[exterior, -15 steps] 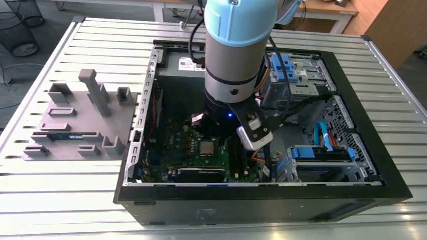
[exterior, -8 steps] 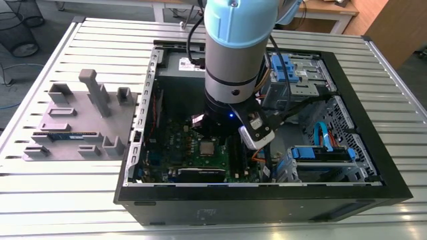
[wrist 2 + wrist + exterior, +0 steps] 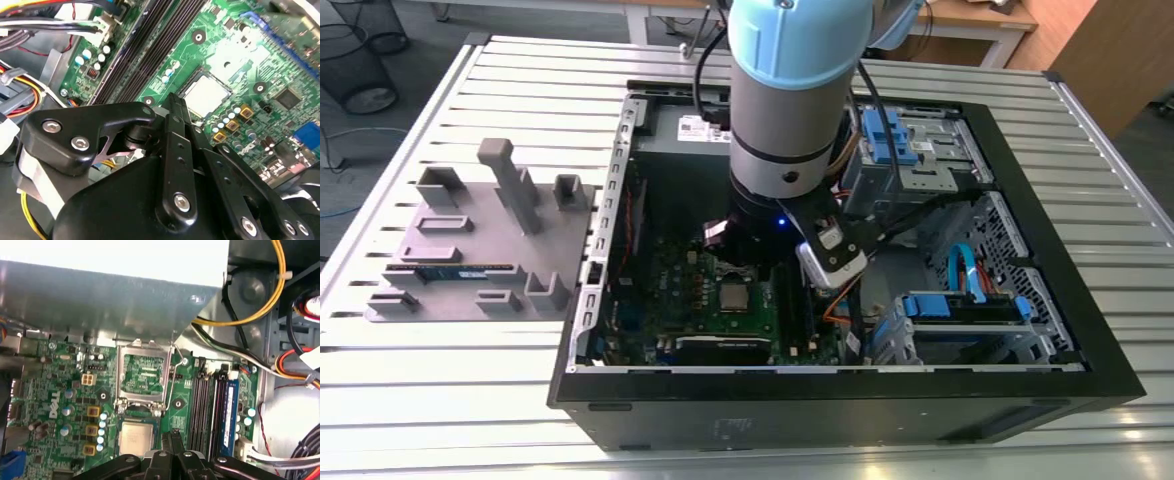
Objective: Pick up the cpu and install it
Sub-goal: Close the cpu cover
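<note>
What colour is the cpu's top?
Silvery cpu, pale tan rim; best in first wrist view.

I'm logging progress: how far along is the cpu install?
Looks done: the cpu lies seated in the motherboard. In hand: nothing; the gripper is shut and empty, its tips close beside the cpu. Left: the retention frame stands open, not clamped over the cpu.

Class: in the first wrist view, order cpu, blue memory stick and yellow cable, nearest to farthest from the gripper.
1. cpu, in its socket beside the gripper.
2. blue memory stick, in its slot.
3. yellow cable, beside the big metal housing.
</note>
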You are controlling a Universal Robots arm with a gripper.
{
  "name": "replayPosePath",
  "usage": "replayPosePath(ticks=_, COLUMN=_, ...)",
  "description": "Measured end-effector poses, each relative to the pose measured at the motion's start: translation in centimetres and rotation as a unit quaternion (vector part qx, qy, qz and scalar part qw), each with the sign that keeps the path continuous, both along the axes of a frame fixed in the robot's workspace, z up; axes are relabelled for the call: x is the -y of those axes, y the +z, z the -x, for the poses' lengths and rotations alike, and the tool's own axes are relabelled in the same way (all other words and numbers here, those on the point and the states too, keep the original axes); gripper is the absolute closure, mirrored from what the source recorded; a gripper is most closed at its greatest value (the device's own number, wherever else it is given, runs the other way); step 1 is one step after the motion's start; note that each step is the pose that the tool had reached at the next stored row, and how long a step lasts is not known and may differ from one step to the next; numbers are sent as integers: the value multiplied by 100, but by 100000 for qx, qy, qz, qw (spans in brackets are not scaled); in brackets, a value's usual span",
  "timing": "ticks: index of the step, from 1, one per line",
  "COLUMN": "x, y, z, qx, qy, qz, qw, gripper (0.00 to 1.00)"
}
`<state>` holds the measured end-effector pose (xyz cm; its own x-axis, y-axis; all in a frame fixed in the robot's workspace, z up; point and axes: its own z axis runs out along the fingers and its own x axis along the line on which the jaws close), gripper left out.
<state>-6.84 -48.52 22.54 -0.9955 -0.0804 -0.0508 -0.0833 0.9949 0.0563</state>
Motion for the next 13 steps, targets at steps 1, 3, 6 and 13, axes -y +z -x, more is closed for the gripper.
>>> replayPosePath(ticks=1, x=-10, y=-2, z=0, qx=0, qy=6, qz=-32, qw=100000, gripper=89)
replayPosePath(ticks=3, x=-32, y=-11, z=-11, qx=-1, qy=16, qz=-51, qw=100000, gripper=89)
replayPosePath(ticks=6, x=-67, y=-36, z=-59, qx=-2, qy=48, qz=-56, qw=100000, gripper=89)
replayPosePath(ticks=13, x=-87, y=-91, z=-71, qx=0, qy=2565, qz=-48, qw=99967, gripper=89)
